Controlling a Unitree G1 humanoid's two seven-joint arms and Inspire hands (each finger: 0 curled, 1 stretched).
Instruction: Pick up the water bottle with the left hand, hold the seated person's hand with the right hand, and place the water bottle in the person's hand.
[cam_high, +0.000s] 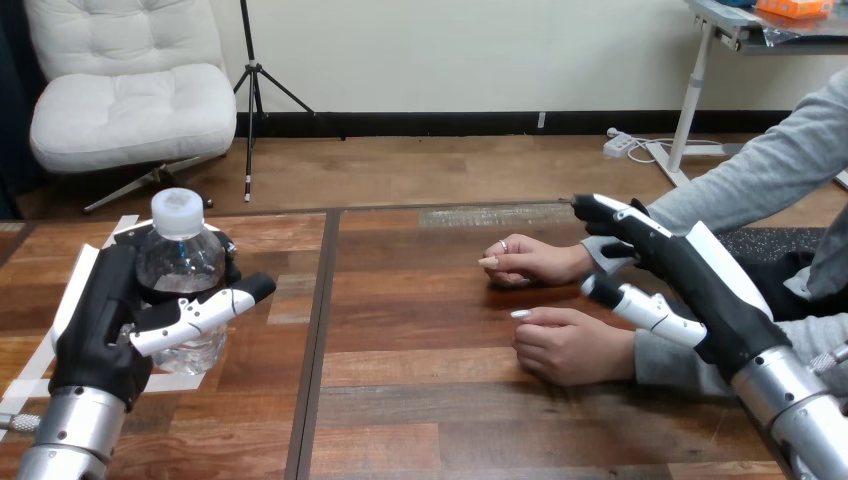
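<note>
In the head view, the robot's left hand (100, 320) is clenched around the water bottle (182, 255) at the left end of the counter (420, 400), thumb across the front and fingers round the back. The bottle is upright with its cap on, and its base is held clear of the wood. At the right, the right hand (700, 280) is released, its fingers straight. It sits over the person's sleeved wrists and grasps neither. The person's farther hand (535, 262) and nearer hand (570, 347) lie palm down and loosely curled, well apart from the bottle. The likely trouble is that neither palm is turned up, so a bottle brought across would have nowhere to settle and could topple. The smooth bottle might also slip during the carry, and the right hand could close on a sleeve rather than a hand.
</note>
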